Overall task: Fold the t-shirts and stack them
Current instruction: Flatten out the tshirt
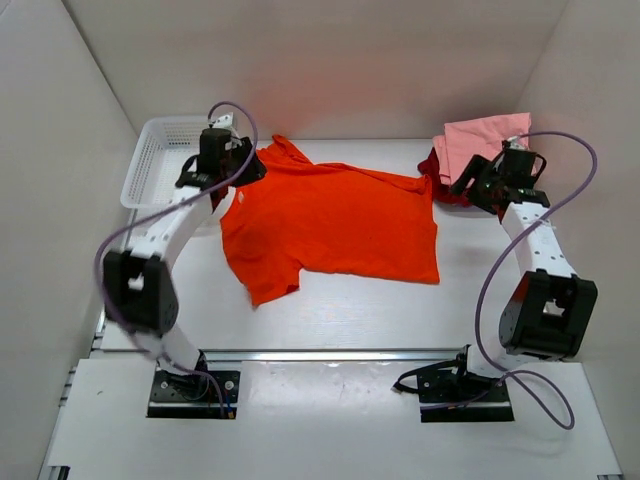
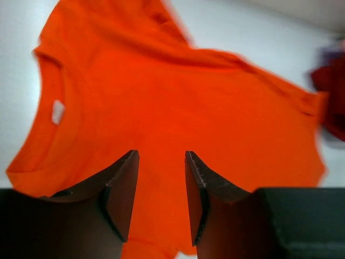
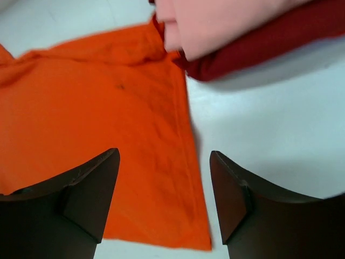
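Orange t-shirt (image 1: 330, 220) spread flat, unfolded, mid-table (image 1: 330, 310). Pink t-shirt (image 1: 485, 140) folded atop dark red t-shirt (image 1: 445, 188), far right corner; two seemingly done. Left gripper (image 2: 160, 156), right gripper (image 3: 164, 156): jaws apart, empty, above orange edges. Remaining: fold orange, stack.

I saw the flat white table (image 1: 340, 312) carrying a bright orange cloth t-shirt (image 1: 330, 220) spread flat mid-surface, a dark red cloth shirt (image 1: 442, 188) far right, a white plastic mesh basket (image 1: 160, 150) far left

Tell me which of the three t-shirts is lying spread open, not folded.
The orange t-shirt, spread across the middle of the table. The pink t-shirt and dark red t-shirt lie stacked at the far right, pink on top.
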{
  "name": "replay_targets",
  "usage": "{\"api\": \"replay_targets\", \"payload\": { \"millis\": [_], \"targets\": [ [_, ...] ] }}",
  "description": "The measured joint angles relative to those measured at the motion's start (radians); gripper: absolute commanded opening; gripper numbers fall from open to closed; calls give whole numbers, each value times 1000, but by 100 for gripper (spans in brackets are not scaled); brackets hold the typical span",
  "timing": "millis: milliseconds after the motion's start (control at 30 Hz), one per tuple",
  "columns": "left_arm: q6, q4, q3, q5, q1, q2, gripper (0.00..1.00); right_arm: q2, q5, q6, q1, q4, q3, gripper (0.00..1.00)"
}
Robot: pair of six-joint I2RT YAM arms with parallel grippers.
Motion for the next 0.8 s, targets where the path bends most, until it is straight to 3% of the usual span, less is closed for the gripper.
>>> {"api": "replay_targets", "payload": {
  "millis": [167,267,467,800],
  "targets": [
    [13,77,-296,42,-61,-431,52,-27,53,-49,26,-73,-120,59],
    [25,72,-472,52,-49,-571,52,-26,65,-64,54,-118,-225,54],
    [57,-38,-743,32,-31,-557,53,-26,69,-62,85,-146,-356,56],
    [56,-76,-818,24,-57,-561,56,3,100,-56,139,-134,-383,63]
  ]
}}
